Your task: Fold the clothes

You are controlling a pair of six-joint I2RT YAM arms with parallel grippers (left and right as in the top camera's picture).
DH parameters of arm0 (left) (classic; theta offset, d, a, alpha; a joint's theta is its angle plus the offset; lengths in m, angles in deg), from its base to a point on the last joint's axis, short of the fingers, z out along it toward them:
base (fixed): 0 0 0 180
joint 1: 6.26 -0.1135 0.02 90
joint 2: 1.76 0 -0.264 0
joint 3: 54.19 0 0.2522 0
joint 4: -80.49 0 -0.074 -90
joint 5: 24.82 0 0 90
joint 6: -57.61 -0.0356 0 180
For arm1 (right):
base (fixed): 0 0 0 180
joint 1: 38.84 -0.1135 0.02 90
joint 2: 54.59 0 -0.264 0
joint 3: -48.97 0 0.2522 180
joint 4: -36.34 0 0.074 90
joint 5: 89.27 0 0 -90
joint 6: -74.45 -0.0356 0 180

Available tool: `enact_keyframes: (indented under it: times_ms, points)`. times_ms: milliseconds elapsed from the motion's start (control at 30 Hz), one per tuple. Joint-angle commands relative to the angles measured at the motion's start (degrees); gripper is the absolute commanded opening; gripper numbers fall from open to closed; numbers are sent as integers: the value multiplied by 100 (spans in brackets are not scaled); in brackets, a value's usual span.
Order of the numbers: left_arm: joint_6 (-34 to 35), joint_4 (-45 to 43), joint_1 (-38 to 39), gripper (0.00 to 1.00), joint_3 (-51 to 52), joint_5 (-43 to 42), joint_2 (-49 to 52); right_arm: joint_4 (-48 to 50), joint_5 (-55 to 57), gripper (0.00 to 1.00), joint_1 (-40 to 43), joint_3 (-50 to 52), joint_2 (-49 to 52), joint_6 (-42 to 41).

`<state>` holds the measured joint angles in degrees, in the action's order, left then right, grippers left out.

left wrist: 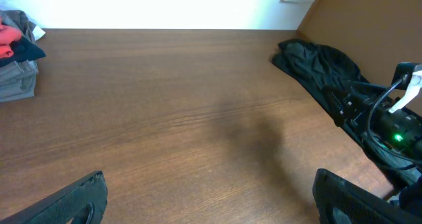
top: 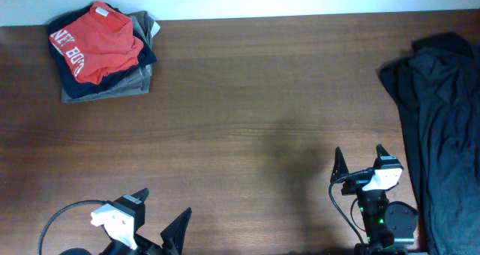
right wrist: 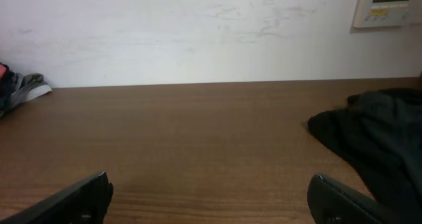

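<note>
The left fingers [left wrist: 74, 201] are spread wide and hold nothing. The right fingers [right wrist: 69, 199] are spread wide too, and they are empty as well. Only bare brown worktop [top: 247, 112] lies between each pair and just ahead of them.

Close by the right fingers, on their right side, sits a dark heap of cloth [top: 442, 112].

The orange-red T-shirt [top: 101, 45] is far ahead of both pairs and off to their left, at the back of the worktop. It is farthest from the right fingers. It lies bunched on top of a dark navy garment [top: 66, 73], which rests on a grey garment [top: 105, 91].

The T-shirt looks soft, light and floppy. It would likely sag and slide when lifted, so a pinch near the neck or at an outer edge looks best, taking only the top layer.

White letters [top: 69, 49] are printed on it. The folds hide part of them; they look like "NY" and "BO", but the whole words cannot be read. A small tag [top: 101, 13] sits at the neck, too small to read.

On the wall beyond, a pale wall panel [right wrist: 389, 3] has writing too tiny to make out.
</note>
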<state>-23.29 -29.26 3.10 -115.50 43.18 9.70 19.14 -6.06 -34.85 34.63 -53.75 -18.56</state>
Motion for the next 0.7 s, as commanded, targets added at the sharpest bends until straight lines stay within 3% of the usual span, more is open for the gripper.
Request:
enact_keyframes:
  times_ms: [0, 67, 200, 367, 667]
  points:
    - [57, -7, 22, 99, 26, 37, -61, -42, -15, 99, 50, 26, -59, -44]
    - [234, 39, 22, 99, 39, -66, -61, -42, -15, 99, 50, 26, -59, -46]
    - [577, 4, -120, 99, 315, 590, -83, -42, -15, 99, 50, 26, -59, -46]
    - [651, -866, -466, 99, 1314, 662, -444, -42, -15, 99, 50, 26, -59, -46]
    - [673, -4317, -745, 99, 3359, 723, -1110, -42, -15, 99, 50, 26, -59, -46]
